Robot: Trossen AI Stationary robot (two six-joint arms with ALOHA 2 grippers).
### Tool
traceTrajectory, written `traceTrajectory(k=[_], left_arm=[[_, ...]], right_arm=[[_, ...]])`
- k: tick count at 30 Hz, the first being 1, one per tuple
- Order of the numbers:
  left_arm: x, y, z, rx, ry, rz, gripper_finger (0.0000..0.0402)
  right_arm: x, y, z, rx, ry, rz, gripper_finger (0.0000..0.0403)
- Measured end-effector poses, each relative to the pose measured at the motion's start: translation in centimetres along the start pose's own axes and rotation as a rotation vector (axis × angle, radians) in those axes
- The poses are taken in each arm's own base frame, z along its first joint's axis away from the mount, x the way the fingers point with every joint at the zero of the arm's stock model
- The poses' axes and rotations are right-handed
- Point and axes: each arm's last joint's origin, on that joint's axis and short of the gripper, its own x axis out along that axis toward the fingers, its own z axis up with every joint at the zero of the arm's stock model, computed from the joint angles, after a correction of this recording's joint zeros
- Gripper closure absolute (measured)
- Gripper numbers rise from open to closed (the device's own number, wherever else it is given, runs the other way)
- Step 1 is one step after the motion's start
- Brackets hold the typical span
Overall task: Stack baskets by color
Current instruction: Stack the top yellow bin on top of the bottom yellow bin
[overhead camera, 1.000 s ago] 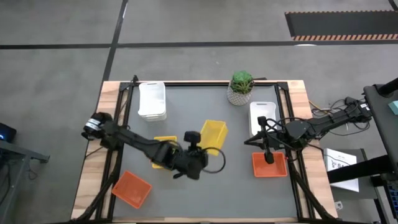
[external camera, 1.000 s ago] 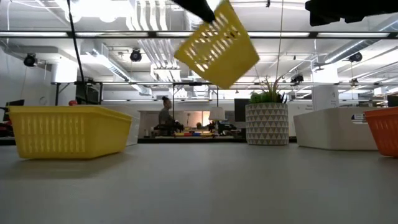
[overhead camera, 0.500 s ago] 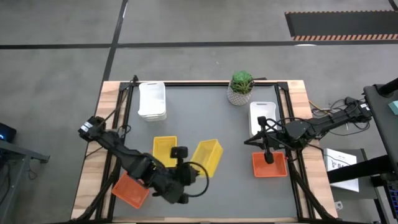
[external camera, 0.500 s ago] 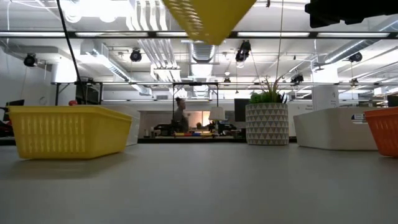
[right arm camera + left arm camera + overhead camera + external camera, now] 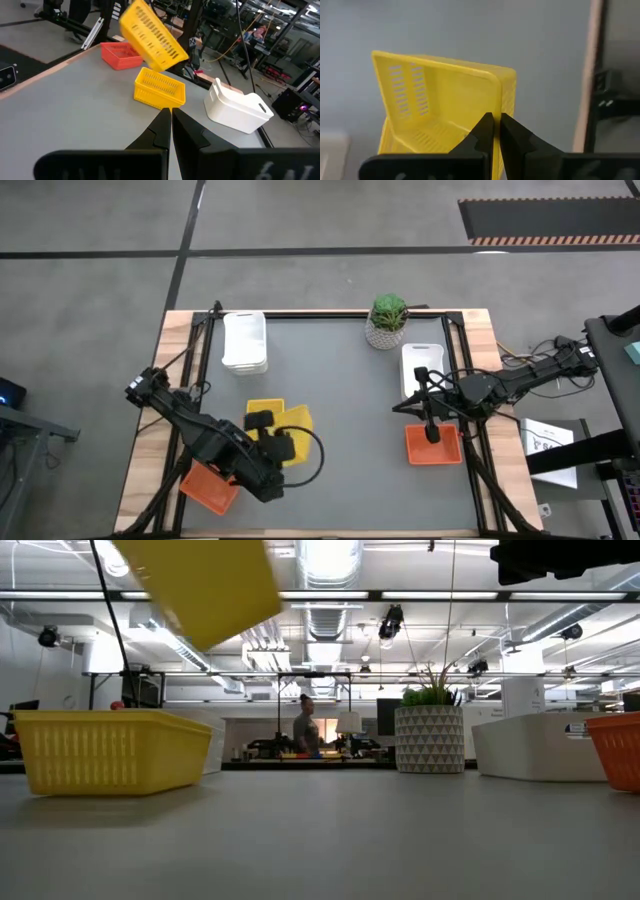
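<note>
My left gripper (image 5: pixel 493 120) is shut on a yellow basket (image 5: pixel 294 420) and carries it tilted in the air (image 5: pixel 200 585), just right of and partly over a second yellow basket (image 5: pixel 262 414) that rests on its base on the table. An orange basket (image 5: pixel 210 485) lies at the near left and another one (image 5: pixel 433 446) at the right. White baskets stand at the far left (image 5: pixel 244 340) and at the right (image 5: pixel 422 366). My right gripper (image 5: pixel 167 116) is shut with nothing in it and waits level above the table's right side (image 5: pixel 400 406). My left gripper pinches one side wall of the yellow basket at its rim, close to a corner (image 5: pixel 496 102), one finger inside the basket and one outside. The fingers slant down onto it from above. The basket hangs lifted clear of the table, tipped over (image 5: pixel 152 35).
A green potted plant (image 5: pixel 387 320) stands at the far edge, right of the middle. Bare grey tabletop lies in the middle (image 5: pixel 350 470). Black frame rails run along the wooden side edges (image 5: pixel 180 380).
My left gripper has risen and swung toward the table's left and near edges, rolling as it went, still shut on the yellow basket. The basket has been carried from the table's middle to above the other yellow basket and has turned about.
</note>
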Motion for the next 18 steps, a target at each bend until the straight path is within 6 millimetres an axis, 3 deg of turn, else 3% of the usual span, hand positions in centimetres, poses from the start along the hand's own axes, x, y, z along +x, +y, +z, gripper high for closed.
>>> traceTrajectory(k=[5,18], left_arm=[[-0.3,1.0,-1.1,-0.065,0.134,0.067,0.0400],[1.1,0.8,-1.7,-0.038,0.204,0.076,0.0401]], right_arm=[[0.0,0.0,0.0,0.000,0.000,0.000,0.0394],[0.0,0.1,-0.1,0.010,0.008,0.003,0.0394]])
